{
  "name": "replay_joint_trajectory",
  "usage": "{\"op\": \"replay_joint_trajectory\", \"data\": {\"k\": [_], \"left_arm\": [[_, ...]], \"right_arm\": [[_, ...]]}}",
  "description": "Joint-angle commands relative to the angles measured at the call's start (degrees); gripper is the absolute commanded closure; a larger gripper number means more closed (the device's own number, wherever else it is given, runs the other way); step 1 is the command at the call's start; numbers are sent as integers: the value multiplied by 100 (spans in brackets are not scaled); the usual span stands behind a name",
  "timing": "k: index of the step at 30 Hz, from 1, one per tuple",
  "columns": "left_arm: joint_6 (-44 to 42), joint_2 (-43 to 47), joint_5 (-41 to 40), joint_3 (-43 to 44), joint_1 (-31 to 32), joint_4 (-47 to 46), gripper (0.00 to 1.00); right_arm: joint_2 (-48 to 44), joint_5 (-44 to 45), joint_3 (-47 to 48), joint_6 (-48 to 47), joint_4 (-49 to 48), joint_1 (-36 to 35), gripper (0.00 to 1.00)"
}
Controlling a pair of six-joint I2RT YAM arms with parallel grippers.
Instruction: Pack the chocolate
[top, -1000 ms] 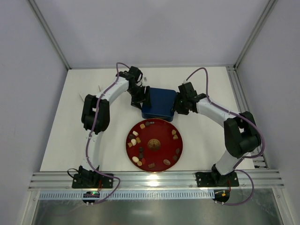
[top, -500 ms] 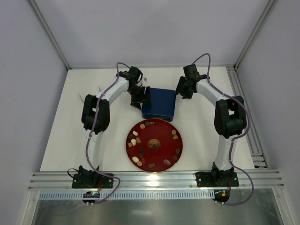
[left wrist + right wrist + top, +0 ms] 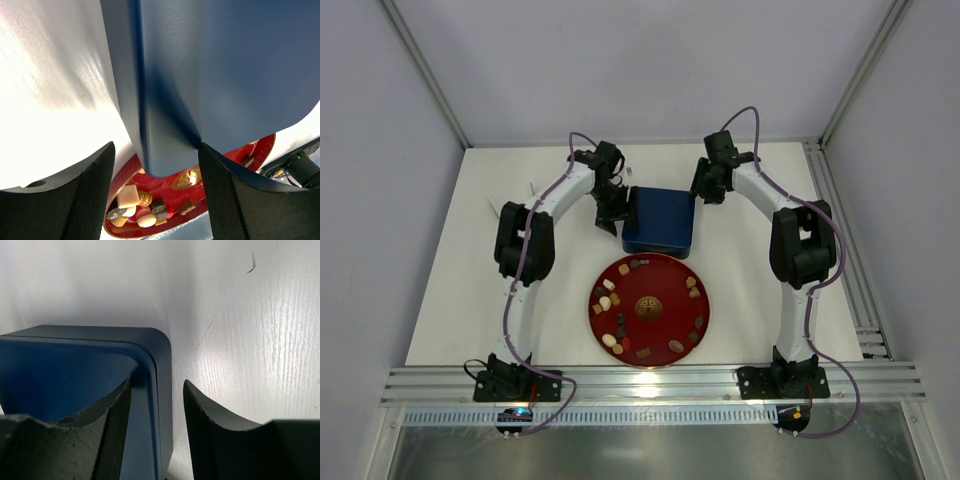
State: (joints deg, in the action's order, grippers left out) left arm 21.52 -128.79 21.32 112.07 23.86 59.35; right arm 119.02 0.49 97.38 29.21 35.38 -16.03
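We see the chocolate [image 3: 676,345] ringed on the red plate [image 3: 670,322], mid-frame on the counter [image 3: 470,300]. Just above, the left fingers [image 3: 85,195] stand parted astride the blue tin's [image 3: 660,225] left edge. The right fingers [image 3: 210,430] are parted at its upper right corner.
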Motion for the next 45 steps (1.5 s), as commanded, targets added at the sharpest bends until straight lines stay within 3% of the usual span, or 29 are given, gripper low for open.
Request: {"op": "replay_joint_trajectory", "data": {"k": [1,18,31,45], "left_arm": [[-183,-164,-313,157,-13,287,34],[-236,-366,-454,957,23,806,34],[98,-655,-339,1923,-241,165,25],[520,-840,-768,1142,-311,-882,33]], "right_arm": [[393,758,-123,-398,681,4,53],[798,883,106,-654,1235,-181,55],[771,470,729,-1093,1200,-181,50],[982,259,1292,-1295,1253,-181,50]]}}
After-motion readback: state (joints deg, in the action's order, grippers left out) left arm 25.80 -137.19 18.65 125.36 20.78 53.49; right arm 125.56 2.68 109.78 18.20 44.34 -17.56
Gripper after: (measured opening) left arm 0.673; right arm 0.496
